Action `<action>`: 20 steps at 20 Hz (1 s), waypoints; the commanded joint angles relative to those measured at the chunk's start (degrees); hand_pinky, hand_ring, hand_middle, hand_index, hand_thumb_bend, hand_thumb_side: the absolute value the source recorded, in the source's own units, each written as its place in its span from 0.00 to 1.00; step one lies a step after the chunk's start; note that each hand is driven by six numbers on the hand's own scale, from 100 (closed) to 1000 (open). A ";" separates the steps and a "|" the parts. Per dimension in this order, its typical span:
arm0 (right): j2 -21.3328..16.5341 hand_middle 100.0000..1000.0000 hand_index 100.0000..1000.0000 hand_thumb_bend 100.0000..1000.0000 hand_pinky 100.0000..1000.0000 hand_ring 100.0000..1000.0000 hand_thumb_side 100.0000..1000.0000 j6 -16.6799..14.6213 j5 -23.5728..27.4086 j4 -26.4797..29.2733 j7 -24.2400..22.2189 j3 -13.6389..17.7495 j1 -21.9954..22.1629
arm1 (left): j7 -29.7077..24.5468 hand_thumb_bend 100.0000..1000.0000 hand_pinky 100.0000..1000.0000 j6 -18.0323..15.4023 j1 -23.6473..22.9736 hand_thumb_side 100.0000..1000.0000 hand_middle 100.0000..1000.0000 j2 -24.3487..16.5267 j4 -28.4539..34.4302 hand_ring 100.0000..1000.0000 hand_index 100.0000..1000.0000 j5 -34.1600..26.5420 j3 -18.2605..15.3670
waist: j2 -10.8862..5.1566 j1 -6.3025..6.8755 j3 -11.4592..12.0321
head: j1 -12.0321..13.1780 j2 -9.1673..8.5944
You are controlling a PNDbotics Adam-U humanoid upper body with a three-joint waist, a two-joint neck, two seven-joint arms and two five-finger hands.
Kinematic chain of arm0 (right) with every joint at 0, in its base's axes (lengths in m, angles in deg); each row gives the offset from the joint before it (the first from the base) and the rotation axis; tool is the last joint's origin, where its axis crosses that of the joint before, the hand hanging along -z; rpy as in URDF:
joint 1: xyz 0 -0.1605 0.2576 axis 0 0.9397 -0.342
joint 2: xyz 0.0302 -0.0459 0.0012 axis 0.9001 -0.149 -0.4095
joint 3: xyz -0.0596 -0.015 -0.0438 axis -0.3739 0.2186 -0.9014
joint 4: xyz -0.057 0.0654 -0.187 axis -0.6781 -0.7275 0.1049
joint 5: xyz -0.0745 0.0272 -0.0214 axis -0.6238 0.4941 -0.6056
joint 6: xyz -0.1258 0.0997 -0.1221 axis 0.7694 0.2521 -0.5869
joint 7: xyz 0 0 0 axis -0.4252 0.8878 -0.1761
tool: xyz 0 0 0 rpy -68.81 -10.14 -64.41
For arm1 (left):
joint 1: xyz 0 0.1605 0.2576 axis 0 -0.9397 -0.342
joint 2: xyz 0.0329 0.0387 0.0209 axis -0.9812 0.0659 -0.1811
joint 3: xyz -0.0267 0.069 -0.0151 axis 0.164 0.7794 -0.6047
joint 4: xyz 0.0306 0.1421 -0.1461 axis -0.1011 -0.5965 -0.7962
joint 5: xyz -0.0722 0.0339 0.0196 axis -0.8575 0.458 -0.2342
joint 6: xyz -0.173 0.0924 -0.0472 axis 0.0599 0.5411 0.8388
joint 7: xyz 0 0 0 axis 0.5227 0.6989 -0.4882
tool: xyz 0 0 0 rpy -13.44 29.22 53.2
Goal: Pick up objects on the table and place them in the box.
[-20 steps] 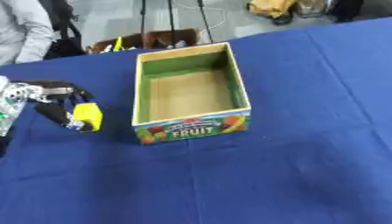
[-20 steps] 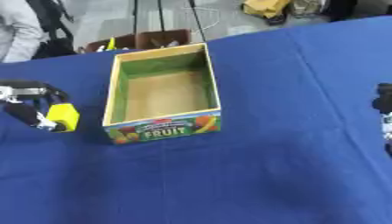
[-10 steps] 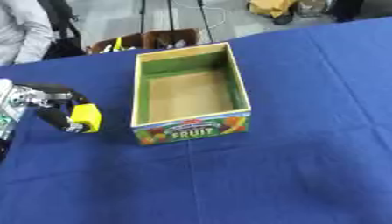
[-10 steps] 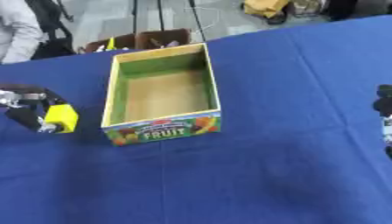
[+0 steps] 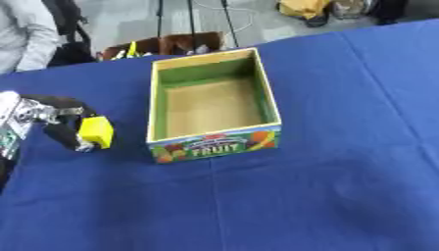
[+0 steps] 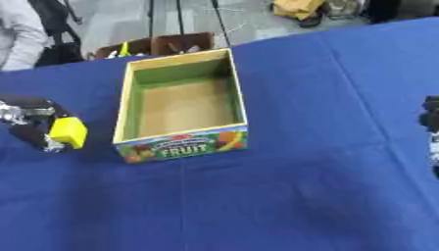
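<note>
A small yellow block (image 5: 97, 131) is held off the blue table at the left, pinched between the fingers and thumb of my left hand (image 5: 58, 125). It hangs a short way left of the box (image 5: 212, 105), an open cardboard box with green inner walls, a bare brown floor and a fruit label on its near side. Nothing lies inside the box. My right hand (image 6: 431, 127) shows only as a dark sliver at the right edge of the right eye view, over the cloth.
The blue tablecloth (image 5: 300, 196) spreads wide in front of and to the right of the box. Beyond the far table edge stand a brown open carton (image 5: 176, 44) on the floor and tripod legs.
My left hand has kept the yellow block nearly in place, no closer to the box. The right hand has stayed in place.
</note>
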 commanded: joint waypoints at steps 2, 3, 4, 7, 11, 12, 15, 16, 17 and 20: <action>-0.51 0.46 0.63 0.00 0.60 0.77 0.58 -0.13 -0.44 0.89 -0.20 0.04 -0.43 | -0.40 0.32 0.42 -2.77 0.84 0.53 0.57 -0.98 0.28 0.57 0.73 0.06 -0.71 | -0.70 -0.20 -0.02 | 0.09 -0.52; -0.50 0.46 0.63 0.00 0.60 0.77 0.58 -0.12 -0.47 0.89 -0.21 0.05 -0.42 | 0.51 0.32 0.41 -2.71 0.81 0.53 0.54 -1.00 0.37 0.56 0.70 0.06 -0.75 | -0.69 -0.19 -0.02 | 0.07 -0.54; -0.49 0.46 0.63 0.00 0.60 0.77 0.58 -0.11 -0.50 0.89 -0.21 0.06 -0.41 | 1.32 0.31 0.40 -2.64 0.77 0.54 0.53 -1.00 0.36 0.55 0.69 0.11 -0.76 | -0.69 -0.19 -0.01 | 0.06 -0.54; -0.45 0.46 0.63 0.00 0.60 0.77 0.58 -0.02 -0.53 0.89 -0.25 0.07 -0.35 | 3.14 0.23 0.33 -2.19 0.78 0.58 0.46 -1.16 0.15 0.49 0.62 0.30 -0.81 | -0.81 -0.19 0.06 | 0.00 -0.47; -0.42 0.46 0.63 0.00 0.60 0.77 0.58 0.18 -0.46 0.89 -0.30 0.08 -0.20 | 4.97 0.11 0.28 -0.84 0.90 0.63 0.42 -1.56 -0.10 0.46 0.57 0.51 -0.94 | -1.17 -0.18 0.30 | -0.20 -0.21; -0.42 0.46 0.63 0.00 0.60 0.77 0.58 0.24 -0.43 0.89 -0.31 0.10 -0.16 | 5.57 0.08 0.28 -0.52 0.95 0.65 0.42 -1.73 -0.03 0.45 0.56 0.55 -0.99 | -1.28 -0.18 0.36 | -0.26 -0.16; -0.42 0.46 0.63 0.00 0.60 0.77 0.58 0.36 -0.31 0.89 -0.31 0.13 -0.06 | 7.95 0.00 0.26 0.29 1.15 0.70 0.41 -2.30 0.63 0.44 0.56 0.96 -1.21 | -1.56 -0.22 0.54 | -0.43 0.06; -0.41 0.46 0.63 0.00 0.60 0.77 0.58 0.39 -0.26 0.89 -0.31 0.14 -0.03 | 8.85 0.00 0.26 0.59 1.21 0.72 0.42 -2.46 0.95 0.44 0.56 1.30 -1.28 | -1.65 -0.25 0.59 | -0.47 0.11; -0.42 0.46 0.63 0.00 0.60 0.77 0.58 0.41 -0.21 0.89 -0.30 0.15 -0.01 | 9.64 0.00 0.26 0.86 1.28 0.73 0.41 -2.62 1.28 0.44 0.56 1.68 -1.36 | -1.73 -0.28 0.63 | -0.51 0.14; -0.40 0.46 0.63 0.00 0.60 0.77 0.58 0.52 -0.09 0.89 -0.25 0.21 0.11 | 11.28 0.00 0.26 1.50 1.48 0.73 0.42 -3.17 2.55 0.43 0.57 2.89 -1.51 | -2.00 -0.34 0.78 | -0.67 0.27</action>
